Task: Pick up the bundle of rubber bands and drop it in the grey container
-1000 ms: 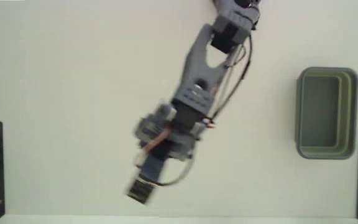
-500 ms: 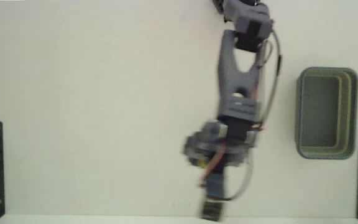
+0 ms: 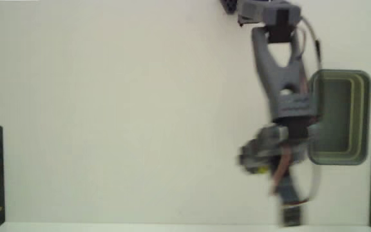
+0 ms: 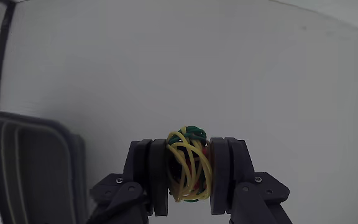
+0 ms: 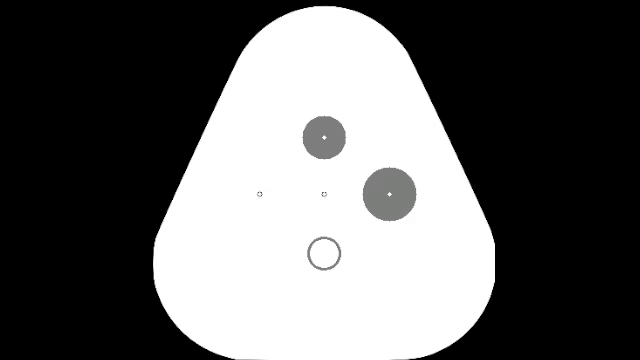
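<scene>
Now the bundle (image 4: 189, 164) sits pinched between the two fingers (image 4: 158, 177) of the gripper (image 4: 189, 177), clear of the table. In the wrist view the container (image 4: 33, 162) lies just left of the bundle; in the fixed view the container (image 3: 359, 116) is right of the gripper (image 3: 263, 169), so I judge the carry needs more travel over its rim.

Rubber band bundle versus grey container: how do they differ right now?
The bundle of rubber bands is a small, mostly yellow tangle; the grey container is a far larger, rigid grey-green tub. The bundle is clamped in the gripper off the table; the container sits on the table, empty.
</scene>
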